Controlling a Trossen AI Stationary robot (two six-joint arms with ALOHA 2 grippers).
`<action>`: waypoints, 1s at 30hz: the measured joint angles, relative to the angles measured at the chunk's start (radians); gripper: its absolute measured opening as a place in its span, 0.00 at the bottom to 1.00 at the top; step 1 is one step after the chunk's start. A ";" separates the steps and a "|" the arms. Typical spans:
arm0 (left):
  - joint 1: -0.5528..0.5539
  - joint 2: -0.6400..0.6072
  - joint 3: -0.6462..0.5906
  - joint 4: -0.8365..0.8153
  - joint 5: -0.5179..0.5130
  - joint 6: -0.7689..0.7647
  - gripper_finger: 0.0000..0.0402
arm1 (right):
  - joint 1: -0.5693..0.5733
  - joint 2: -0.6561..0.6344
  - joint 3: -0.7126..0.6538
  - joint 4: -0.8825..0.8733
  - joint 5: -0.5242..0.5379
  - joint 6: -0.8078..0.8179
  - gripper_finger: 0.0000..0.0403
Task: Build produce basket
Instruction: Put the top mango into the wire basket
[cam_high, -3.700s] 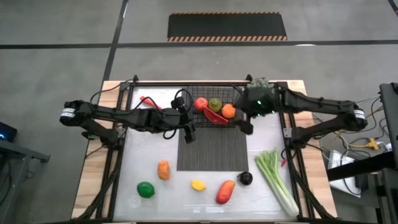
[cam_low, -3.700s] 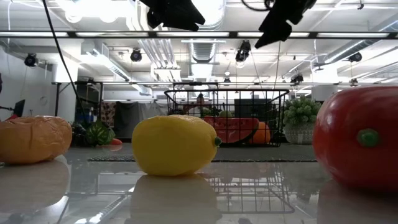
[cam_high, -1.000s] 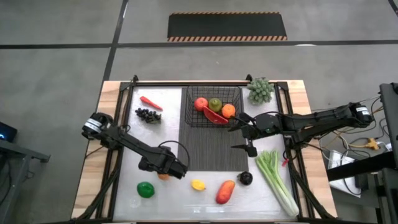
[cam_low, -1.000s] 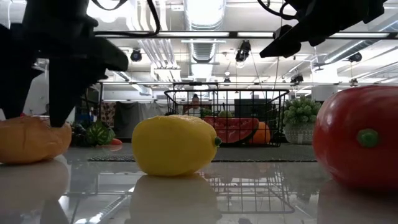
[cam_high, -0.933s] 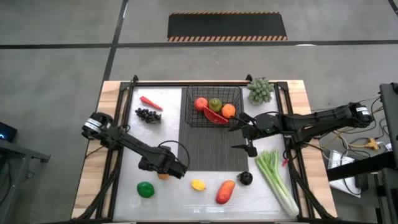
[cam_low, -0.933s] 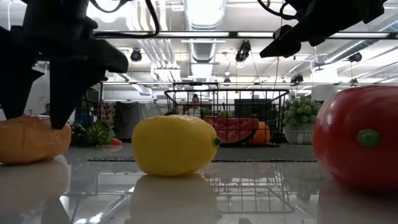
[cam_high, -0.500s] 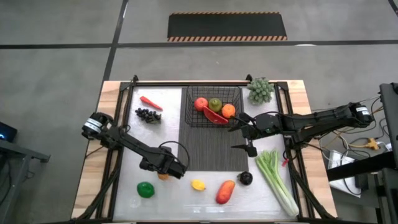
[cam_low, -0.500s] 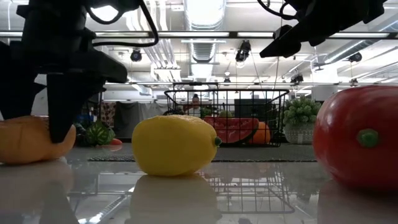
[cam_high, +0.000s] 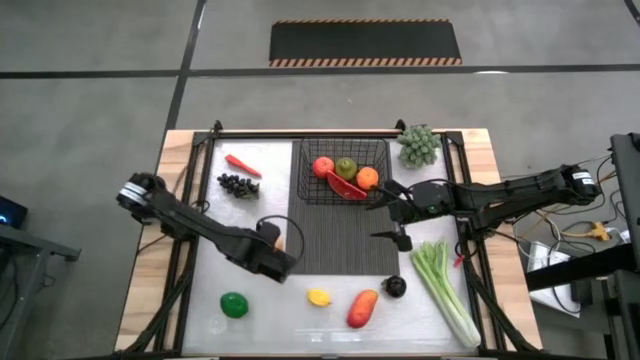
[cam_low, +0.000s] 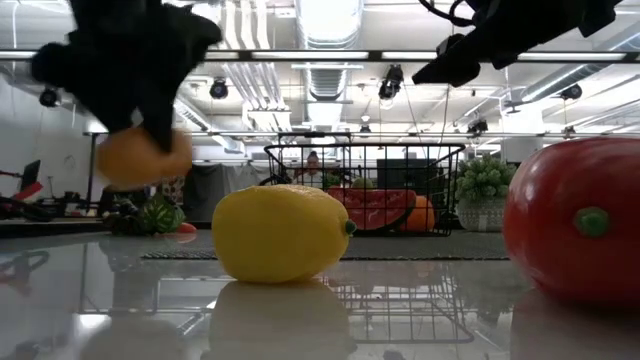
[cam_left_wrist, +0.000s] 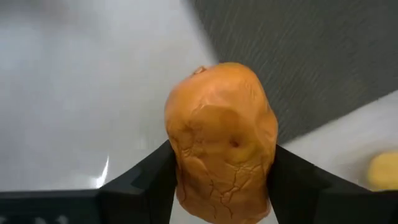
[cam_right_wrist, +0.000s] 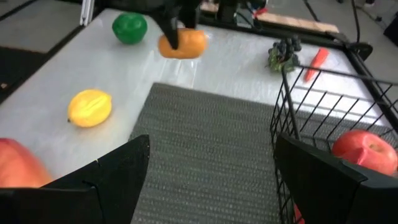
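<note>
My left gripper (cam_high: 272, 252) hangs above the table's near-left part, just left of the dark ribbed mat (cam_high: 345, 240), shut on a wrinkled orange fruit (cam_left_wrist: 221, 155). The same fruit (cam_low: 143, 155) is off the table in the low view. My right gripper (cam_high: 392, 222) is open and hovers over the mat's right edge, near the black wire basket (cam_high: 345, 150). The basket stands on the mat's far end and holds a red fruit (cam_high: 322, 167), a green apple (cam_high: 346, 167), a watermelon slice (cam_high: 345, 186) and an orange (cam_high: 368, 178). My left gripper pinches the orange fruit between its two fingers (cam_left_wrist: 146, 183), one on each side (cam_left_wrist: 180, 168) of the fruit. The fingers come from above, pointing down. The fruit is lifted clear of the table, and its end sticks out past the fingertips.
On the white table lie grapes (cam_high: 237, 185) and a chili (cam_high: 241, 164) at far left. A green fruit (cam_high: 234, 305), lemon (cam_high: 318, 297), red-orange mango (cam_high: 363, 308) and a dark round thing (cam_high: 396, 287) lie near. Celery (cam_high: 445, 290) lies at right. A green potted plant (cam_high: 418, 146) sits at the far right.
My left gripper stood with its fingers around the orange fruit on the table, then rose and moved slightly toward the far edge. The fruit has come up with it and is now lifted clear of the table.
</note>
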 joint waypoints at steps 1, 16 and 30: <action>0.000 -0.028 0.000 0.004 -0.061 0.040 0.46 | 0.000 0.004 0.000 0.014 0.000 0.001 0.82; 0.008 -0.223 -0.082 0.758 -0.442 1.153 0.47 | 0.000 0.204 0.000 0.478 -0.008 0.082 0.82; 0.066 -0.201 -0.198 1.089 -0.430 1.517 0.48 | 0.000 0.356 0.151 0.659 -0.104 0.133 0.82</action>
